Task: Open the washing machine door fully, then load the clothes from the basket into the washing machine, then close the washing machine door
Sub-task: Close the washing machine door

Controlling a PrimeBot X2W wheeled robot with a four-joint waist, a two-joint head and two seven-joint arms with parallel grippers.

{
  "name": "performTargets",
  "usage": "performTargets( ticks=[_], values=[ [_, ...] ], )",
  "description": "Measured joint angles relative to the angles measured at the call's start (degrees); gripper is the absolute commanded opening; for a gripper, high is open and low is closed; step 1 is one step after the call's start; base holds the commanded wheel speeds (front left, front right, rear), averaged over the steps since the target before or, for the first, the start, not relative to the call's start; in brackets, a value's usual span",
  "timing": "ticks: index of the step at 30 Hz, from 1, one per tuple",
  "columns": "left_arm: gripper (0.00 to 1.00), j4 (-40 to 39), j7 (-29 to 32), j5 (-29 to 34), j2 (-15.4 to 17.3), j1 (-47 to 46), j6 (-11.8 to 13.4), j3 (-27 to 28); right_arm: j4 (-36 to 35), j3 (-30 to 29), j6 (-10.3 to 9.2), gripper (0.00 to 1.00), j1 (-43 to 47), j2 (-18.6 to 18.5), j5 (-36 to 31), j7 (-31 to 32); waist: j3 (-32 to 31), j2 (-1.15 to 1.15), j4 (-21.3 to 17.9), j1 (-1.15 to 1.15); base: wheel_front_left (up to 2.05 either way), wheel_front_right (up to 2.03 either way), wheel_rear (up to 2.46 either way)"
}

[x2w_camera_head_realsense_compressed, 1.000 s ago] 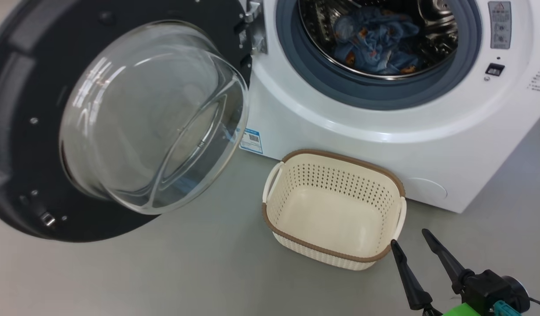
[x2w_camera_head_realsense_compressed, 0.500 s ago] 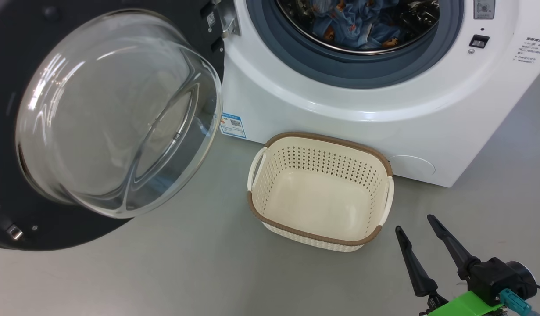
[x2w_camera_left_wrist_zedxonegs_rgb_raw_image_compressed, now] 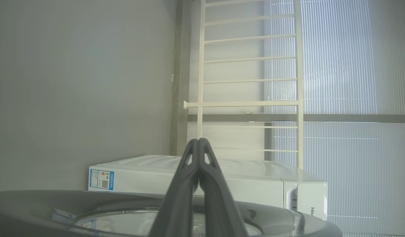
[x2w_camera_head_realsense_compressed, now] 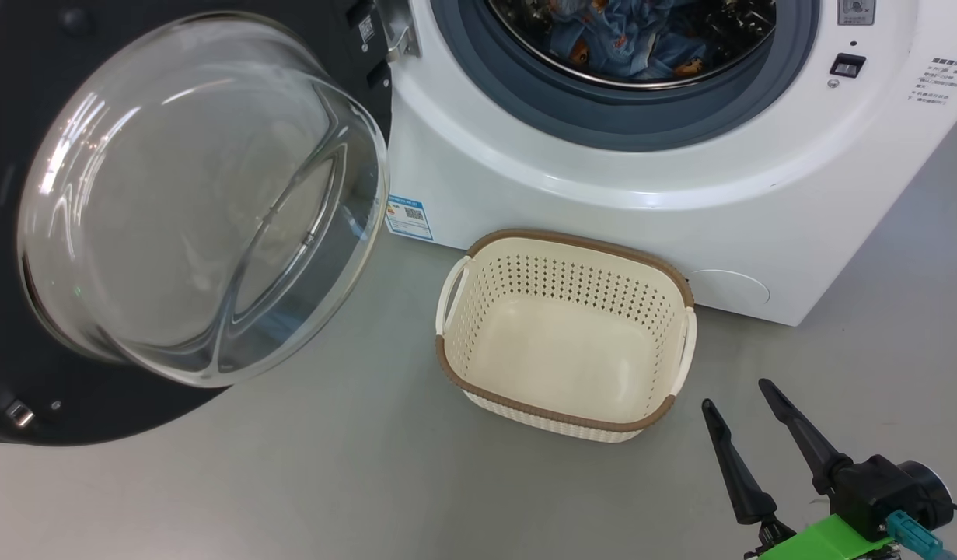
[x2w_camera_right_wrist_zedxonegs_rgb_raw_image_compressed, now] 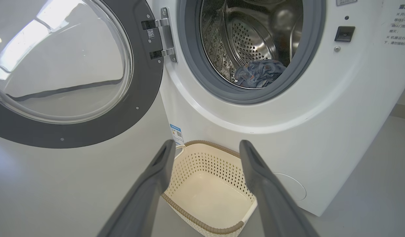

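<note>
The washing machine (x2w_camera_head_realsense_compressed: 602, 210) stands with its door (x2w_camera_head_realsense_compressed: 4, 389) swung wide to the left, the glass bowl window (x2w_camera_head_realsense_compressed: 198, 194) facing me. Blue printed clothes (x2w_camera_head_realsense_compressed: 626, 39) lie inside the steel drum, and they show there too in the right wrist view (x2w_camera_right_wrist_zedxonegs_rgb_raw_image_compressed: 260, 72). The cream basket (x2w_camera_head_realsense_compressed: 571, 280) sits on the floor before the machine with nothing in it. My right gripper (x2w_camera_head_realsense_compressed: 736, 394) hangs open just right of the basket's near corner, holding nothing; its wrist view looks down over the basket (x2w_camera_right_wrist_zedxonegs_rgb_raw_image_compressed: 202, 223). My left gripper (x2w_camera_left_wrist_zedxonegs_rgb_raw_image_compressed: 199, 140) is shut and empty, with the door's curved outer face (x2w_camera_left_wrist_zedxonegs_rgb_raw_image_compressed: 41, 204) below it.
Grey floor (x2w_camera_head_realsense_compressed: 369, 482) spreads in front of and left of the basket, under the open door. A blue label sticker (x2w_camera_head_realsense_compressed: 409, 217) is on the machine's lower front. A white railing (x2w_camera_left_wrist_zedxonegs_rgb_raw_image_compressed: 248, 103) and window blinds lie beyond the machine in the left wrist view.
The head camera has shifted, so the machine, door and basket sit higher and further left in the picture. The right gripper stays open beside the basket.
</note>
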Motion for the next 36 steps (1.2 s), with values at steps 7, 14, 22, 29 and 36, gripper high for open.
performTargets(
  ticks=[7,14,22,29,36],
  values=[
    [0.0,0.02,4.65,0.24,-0.01,0.31,-0.56,-2.32,0.01,-0.01,0.0,1.0,0.0,-0.03,0.0,0.0,-0.65,0.0,-0.05,0.0,0.0,0.0,0.0],
    [0.0,-2.22,10.74,-0.79,-0.07,1.58,-1.04,-2.75,0.01,-0.16,0.0,1.0,0.01,-0.16,0.0,0.0,-1.34,0.0,0.01,0.0,0.0,0.0,0.0],
    [0.0,-6.89,17.37,-2.3,-0.99,4.53,-1.11,-3.42,-0.01,-0.52,0.0,1.0,0.07,-0.16,0.0,0.0,-2.38,0.0,0.29,-0.01,0.0,0.0,0.0],
    [0.0,-12.26,21.26,-2.4,-3.59,7.76,-1.01,-5.31,-0.01,-0.71,0.0,1.0,0.16,0.09,0.0,0.0,-3.14,0.0,0.72,0.0,0.0,0.0,0.0],
    [0.0,-21.23,24.95,-3.46,-5.89,12.83,1.72,-6.33,-0.03,-1.07,0.0,1.0,0.56,0.68,0.0,0.0,-4.15,0.0,0.93,-0.01,0.0,0.0,0.0]
  ],
)
